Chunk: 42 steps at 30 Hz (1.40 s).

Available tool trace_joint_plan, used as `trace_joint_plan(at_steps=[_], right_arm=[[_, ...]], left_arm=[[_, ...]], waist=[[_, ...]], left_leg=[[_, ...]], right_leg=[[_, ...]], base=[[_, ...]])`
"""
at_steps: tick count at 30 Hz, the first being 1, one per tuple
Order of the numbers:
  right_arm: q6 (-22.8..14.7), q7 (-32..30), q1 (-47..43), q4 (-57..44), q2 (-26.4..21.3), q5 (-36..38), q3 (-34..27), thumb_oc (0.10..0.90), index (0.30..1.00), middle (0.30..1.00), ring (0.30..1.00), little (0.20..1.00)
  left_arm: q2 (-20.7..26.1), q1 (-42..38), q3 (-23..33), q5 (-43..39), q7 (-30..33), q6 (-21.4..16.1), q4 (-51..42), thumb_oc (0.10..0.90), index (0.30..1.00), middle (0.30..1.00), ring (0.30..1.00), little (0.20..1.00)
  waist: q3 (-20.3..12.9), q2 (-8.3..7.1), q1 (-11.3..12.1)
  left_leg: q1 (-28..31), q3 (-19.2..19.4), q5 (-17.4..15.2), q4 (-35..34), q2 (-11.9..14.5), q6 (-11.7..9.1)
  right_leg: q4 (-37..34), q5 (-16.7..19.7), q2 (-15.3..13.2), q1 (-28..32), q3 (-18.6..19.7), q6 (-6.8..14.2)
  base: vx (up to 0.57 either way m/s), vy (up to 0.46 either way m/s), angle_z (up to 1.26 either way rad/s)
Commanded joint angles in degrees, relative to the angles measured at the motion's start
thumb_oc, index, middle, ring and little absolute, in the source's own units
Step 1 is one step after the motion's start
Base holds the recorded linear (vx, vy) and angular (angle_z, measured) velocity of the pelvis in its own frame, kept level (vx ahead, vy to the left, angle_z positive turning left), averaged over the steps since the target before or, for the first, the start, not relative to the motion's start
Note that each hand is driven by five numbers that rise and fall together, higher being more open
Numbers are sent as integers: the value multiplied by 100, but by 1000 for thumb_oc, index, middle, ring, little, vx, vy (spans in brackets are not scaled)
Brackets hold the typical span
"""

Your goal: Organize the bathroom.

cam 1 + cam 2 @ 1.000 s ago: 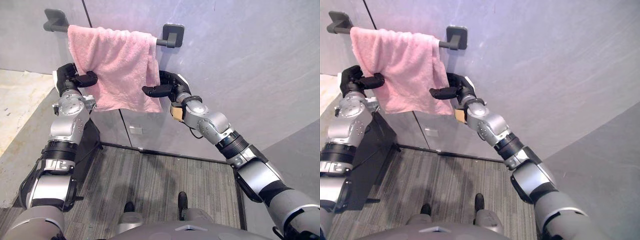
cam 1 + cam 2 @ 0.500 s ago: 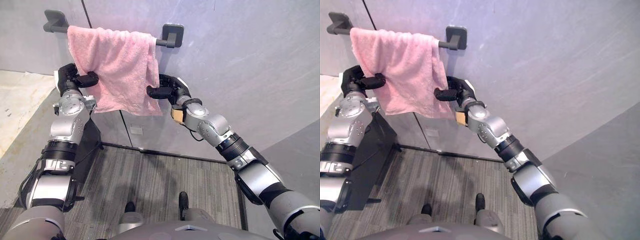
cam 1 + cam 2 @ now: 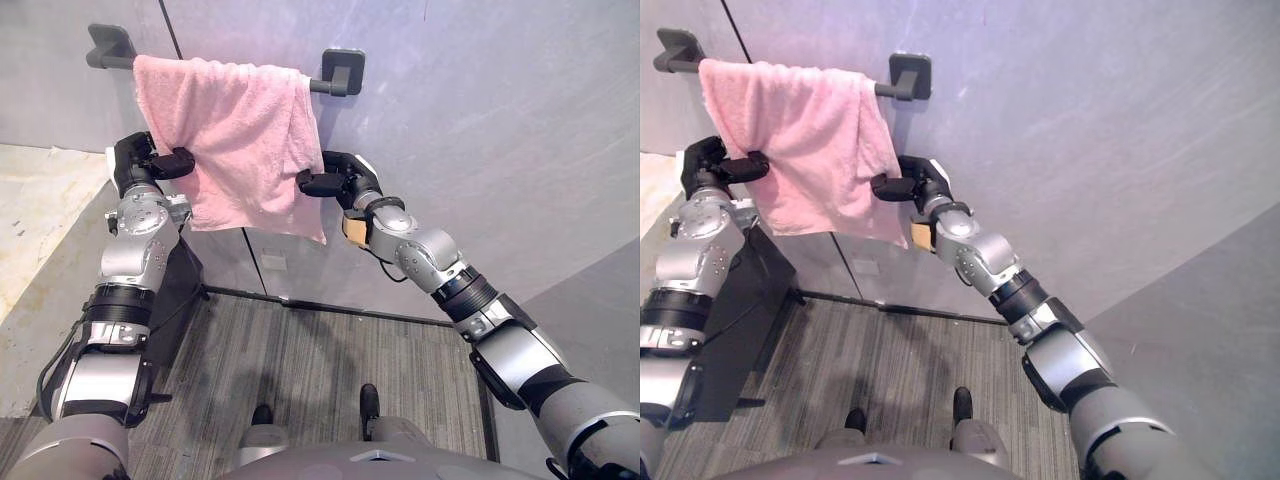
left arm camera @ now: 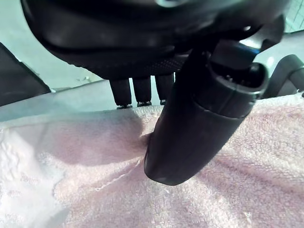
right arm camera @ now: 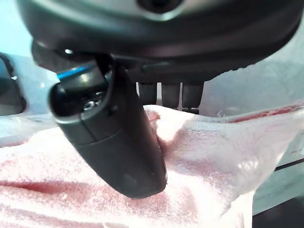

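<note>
A pink towel [image 3: 238, 140] hangs over a dark wall rail [image 3: 335, 82] between two dark brackets. My left hand [image 3: 140, 160] pinches the towel's left edge, its thumb [image 4: 199, 118] pressed on the front of the cloth and its fingers [image 4: 137, 92] behind it. At the towel's right edge my right hand [image 3: 335, 180] holds the cloth the same way, thumb [image 5: 114, 142] on the pink cloth [image 5: 204, 156] and fingers [image 5: 171, 97] behind. The towel's lower right corner [image 3: 318, 235] hangs down below that hand.
The rail is fixed to a grey panelled wall [image 3: 500, 120]. A dark cabinet [image 3: 185, 285] stands on the floor under my left arm. Grey striped flooring [image 3: 330, 350] lies below, and a pale countertop is at the far left.
My right hand has moved slightly sideways and closed on the towel's right edge. The towel's lower right corner now hangs lower. My left hand has stayed put.
</note>
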Motion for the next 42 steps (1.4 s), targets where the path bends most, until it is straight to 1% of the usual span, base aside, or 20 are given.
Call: trace_joint_plan(at_steps=[1, 3, 4, 5, 6, 13, 19, 22, 26, 28, 31, 33, 34, 35, 36, 37, 38, 39, 41, 42], right_arm=[[-562, -144, -382, 60, 147, -129, -377, 400, 300, 300, 300, 300], [-545, -176, -372, 57, 141, -115, -381, 400, 300, 300, 300, 300], [-538, -184, -384, 61, 131, -111, -389, 449, 373, 373, 373, 373], [-536, -183, -395, 73, 119, -150, -395, 800, 900, 900, 900, 900], [-513, -122, -406, 98, 96, -225, -409, 800, 900, 900, 900, 900], [-534, 133, -456, -32, 52, -285, -382, 800, 900, 900, 900, 900], [-507, 146, -399, -103, 39, -315, -359, 800, 900, 900, 900, 900], [-445, 102, -336, -100, 22, -362, -400, 800, 900, 900, 900, 900], [-103, 110, -223, 15, -32, -813, -483, 800, 900, 900, 900, 900], [161, 125, -108, 85, -108, -1090, -513, 800, 900, 900, 900, 900], [520, 443, 440, 106, -301, -1604, -661, 800, 900, 900, 900, 900], [757, 902, 1205, 28, -467, -2155, -809, 800, 900, 900, 900, 900], [848, 1030, 1319, 41, -477, -2327, -831, 800, 900, 900, 900, 900], [946, 1160, 1722, -32, -571, -2521, -857, 800, 900, 900, 900, 900], [936, 1224, 1881, -50, -602, -2657, -860, 800, 900, 900, 900, 900], [1073, 1389, 2116, -43, -656, -2773, -894, 800, 900, 900, 900, 900], [939, 1605, 2781, -3, -728, -3011, -985, 800, 900, 900, 900, 900], [928, 1626, 2823, 0, -729, -3054, -989, 800, 900, 900, 900, 900], [778, 1737, 3457, 207, -760, -3406, -981, 800, 900, 900, 900, 900], [805, 1768, 3501, 232, -760, -3457, -980, 800, 900, 900, 900, 900]], left_arm=[[401, 148, 205, 324, 389, -502, 38, 400, 300, 300, 300, 300], [407, 189, 234, 316, 390, -526, 50, 400, 300, 300, 300, 300], [416, 207, 253, 304, 328, -539, 49, 400, 300, 300, 300, 300], [421, 215, 260, 333, 264, -509, 37, 558, 538, 538, 538, 538], [443, 222, 266, 343, 111, -464, 10, 800, 900, 900, 900, 900], [509, 193, 35, 451, -690, -261, -290, 800, 900, 900, 900, 900], [501, 199, -24, 250, -929, -241, -406, 800, 900, 900, 900, 900], [442, 276, 4, 122, -1038, -136, -480, 800, 900, 900, 900, 900], [224, 568, -70, 273, -1606, 167, -427, 800, 900, 900, 900, 900], [27, 870, -161, 431, -1918, 349, -461, 800, 900, 900, 900, 900], [-361, 1606, -189, 640, -2234, 444, -511, 800, 900, 900, 900, 900], [-702, 2311, -185, 723, -2333, 329, -415, 800, 900, 900, 900, 900], [-739, 2399, -180, 703, -2368, 412, -384, 800, 900, 900, 900, 900], [-843, 2676, -175, 782, -2366, 303, -263, 800, 900, 900, 900, 900], [-889, 2782, -199, 770, -2367, 299, -186, 800, 900, 900, 900, 900], [-979, 2922, -207, 703, -2385, 345, -54, 800, 900, 900, 900, 900], [-1134, 3252, -227, 871, -2302, 6, 364, 800, 900, 900, 900, 900], [-1140, 3271, -234, 851, -2296, 8, 395, 800, 900, 900, 900, 900], [-1274, 3424, -317, 880, -2259, -188, 1064, 800, 900, 900, 900, 900], [-1283, 3431, -336, 823, -2229, -183, 1112, 800, 900, 900, 900, 900]], waist=[[-570, 115, 64], [-579, 111, 66], [-577, 109, 68], [-581, 107, 71], [-583, 105, 73], [-545, 125, 82], [-517, 167, 50], [-519, 175, 38], [-541, 167, 25], [-546, 156, 19], [-567, 141, -5], [-583, 134, -50], [-587, 132, -58], [-566, 134, -94], [-565, 135, -107], [-552, 134, -135], [-518, 142, -197], [-521, 144, -199], [-466, 155, -275], [-462, 156, -281]], left_leg=[[-200, 317, -71, 426, 48, 193], [-196, 319, -71, 419, 49, 191], [-197, 317, -73, 423, 48, 191], [-196, 315, -77, 421, 46, 194], [-196, 318, -79, 422, 49, 193], [-239, 283, -89, 448, 32, 210], [-240, 300, -70, 428, 30, 207], [-225, 335, -59, 412, 44, 202], [-228, 397, -51, 398, 77, 184], [-235, 408, -45, 387, 83, 184], [-209, 396, -49, 347, 71, 216], [-188, 411, -45, 302, 68, 239], [-184, 415, -44, 294, 68, 242], [-134, 430, -62, 279, 70, 251], [-129, 430, -60, 279, 72, 251], [-122, 443, -53, 273, 78, 252], [-106, 464, -41, 262, 89, 259], [-104, 464, -42, 260, 90, 258], [-109, 484, -34, 257, 97, 270], [-114, 485, -34, 262, 99, 269]], right_leg=[[271, -523, -420, 210, -25, 102], [267, -522, -421, 209, -28, 106], [269, -522, -420, 210, -26, 104], [273, -527, -417, 207, -24, 104], [275, -528, -420, 206, -25, 108], [324, -538, -426, 164, 24, 121], [304, -518, -420, 155, 47, 118], [294, -514, -416, 161, 35, 117], [288, -509, -408, 132, 3, 128], [276, -503, -395, 115, 9, 131], [247, -505, -360, 109, 53, 126], [215, -507, -319, 99, 98, 122], [216, -512, -311, 94, 108, 120], [209, -535, -306, 137, 102, 125], [208, -536, -298, 137, 115, 125], [208, -536, -290, 133, 128, 124], [205, -532, -273, 128, 161, 116], [204, -534, -270, 128, 164, 116], [220, -534, -258, 97, 174, 120], [229, -536, -257, 89, 174, 121]], base=[[0, 0, 0], [0, 0, 0], [0, 0, 0], [0, 0, 0], [0, 0, 0], [0, 0, 0], [-5, -2, 0], [0, 0, 0], [-25, 8, 0], [-42, 15, 0], [-20, 17, -1], [-24, 32, -4], [0, 29, -7], [8, 22, -11], [7, 28, -8], [-15, 34, -4], [-13, 31, -1], [-14, 33, -7], [-20, 20, -13], [-49, 9, -11]])
